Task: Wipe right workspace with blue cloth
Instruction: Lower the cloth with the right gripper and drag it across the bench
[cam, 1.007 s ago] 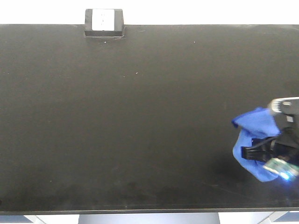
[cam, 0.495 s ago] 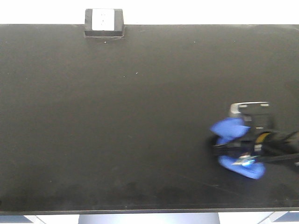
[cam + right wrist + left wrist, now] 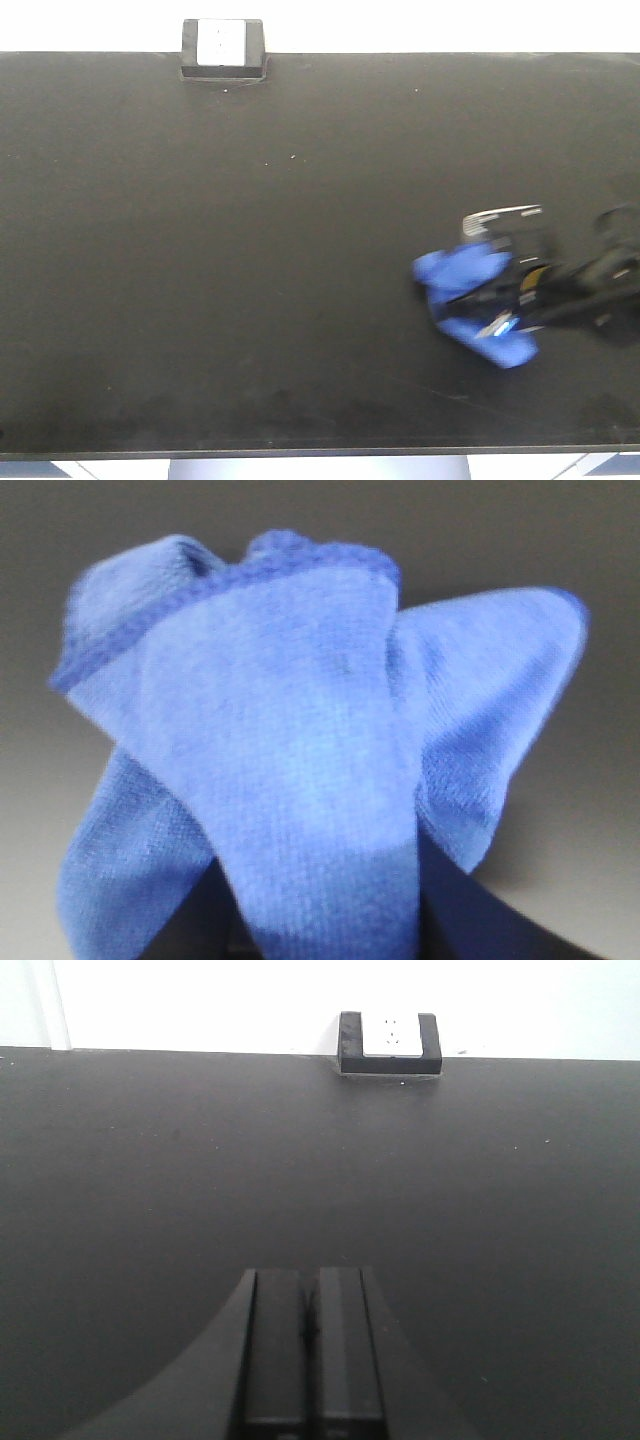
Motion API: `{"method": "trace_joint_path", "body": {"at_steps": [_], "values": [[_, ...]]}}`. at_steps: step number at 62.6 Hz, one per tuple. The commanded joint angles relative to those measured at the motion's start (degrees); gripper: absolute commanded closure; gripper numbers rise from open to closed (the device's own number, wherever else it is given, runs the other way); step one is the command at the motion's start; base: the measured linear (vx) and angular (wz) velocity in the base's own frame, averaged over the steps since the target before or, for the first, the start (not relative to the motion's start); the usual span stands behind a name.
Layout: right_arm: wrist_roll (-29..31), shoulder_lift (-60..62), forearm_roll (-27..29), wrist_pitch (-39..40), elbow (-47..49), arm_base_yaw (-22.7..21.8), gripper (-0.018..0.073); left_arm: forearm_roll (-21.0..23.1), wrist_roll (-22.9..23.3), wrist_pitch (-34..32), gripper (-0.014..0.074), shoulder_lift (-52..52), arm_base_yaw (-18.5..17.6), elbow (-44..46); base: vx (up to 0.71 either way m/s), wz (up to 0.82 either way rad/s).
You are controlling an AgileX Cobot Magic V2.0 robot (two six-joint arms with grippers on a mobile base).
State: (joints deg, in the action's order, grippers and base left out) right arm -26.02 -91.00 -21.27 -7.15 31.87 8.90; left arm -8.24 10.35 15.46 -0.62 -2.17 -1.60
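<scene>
The blue cloth (image 3: 470,300) lies bunched on the right workspace (image 3: 250,280), in the right part of the matte-black countertop and nearer its front edge than its back. The right gripper (image 3: 503,300) reaches in low from the right edge of the front-facing view, pointing steeply down at the surface, and is clamped on the cloth, whose folds spill out above and below it. That arm is motion-blurred there, so its links and the exact grip line are hard to make out, and the rest of the arm is cut off by the frame edge. From the right wrist view the cloth (image 3: 300,780) fills nearly the whole frame, its darker stitched hem arching across the top; the fingers are almost wholly hidden behind the fabric, showing only as dark shapes at the bottom.

The left gripper (image 3: 310,1360) hovers over bare countertop with its two black fingers pressed together, pointing toward the black socket box (image 3: 389,1042) at the far edge. In the front-facing view the same box (image 3: 222,48) sits at the back left, well apart from the cloth.
</scene>
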Motion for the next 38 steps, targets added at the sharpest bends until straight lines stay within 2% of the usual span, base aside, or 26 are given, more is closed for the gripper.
{"method": "trace_joint_path", "body": {"at_steps": [1, 5, 9, 16, 24, 30, 34, 38], "values": [[0.4, 1.1, -1.1, -3.3, 0.6, -7.5, 0.0561, -0.1, 0.5, -4.9, 0.0602, -0.9, -0.3, -1.7, 0.0, 0.0], [0.2, 1.5, 0.3, -2.2, 0.6, -10.6, 0.0561, -0.1, 0.5, -4.9, 0.0602, -0.9, -0.3, -1.7, 0.0, 0.0], [0.5, 1.6, 1.7, -1.4, 0.6, -10.4, 0.0561, -0.1, 0.5, -4.9, 0.0602, -0.9, -0.3, -1.7, 0.0, 0.0], [1.8, 1.6, 2.5, 1.3, 0.6, -3.6, 0.0561, -0.1, 0.5, -4.9, 0.0602, -0.9, -0.3, -1.7, 0.0, 0.0], [2.2, 1.3, 2.0, 7.5, 0.7, 9.6, 0.0561, -0.1, 0.5, -4.9, 0.0602, -0.9, -0.3, -1.7, 0.0, 0.0], [2.2, 1.1, 1.6, 11.6, 0.8, 16.8, 0.0561, -0.1, 0.5, -4.9, 0.0602, -0.9, -0.3, -1.7, 0.0, 0.0], [2.3, 1.1, 1.6, 12.5, 0.8, 18.6, 0.0561, -0.1, 0.5, -4.9, 0.0602, -0.9, -0.3, -1.7, 0.0, 0.0], [3.4, 1.1, 1.5, 11.5, 0.8, 18.3, 0.0561, -0.1, 0.5, -4.9, 0.0602, -0.9, -0.3, -1.7, 0.0, 0.0]]}}
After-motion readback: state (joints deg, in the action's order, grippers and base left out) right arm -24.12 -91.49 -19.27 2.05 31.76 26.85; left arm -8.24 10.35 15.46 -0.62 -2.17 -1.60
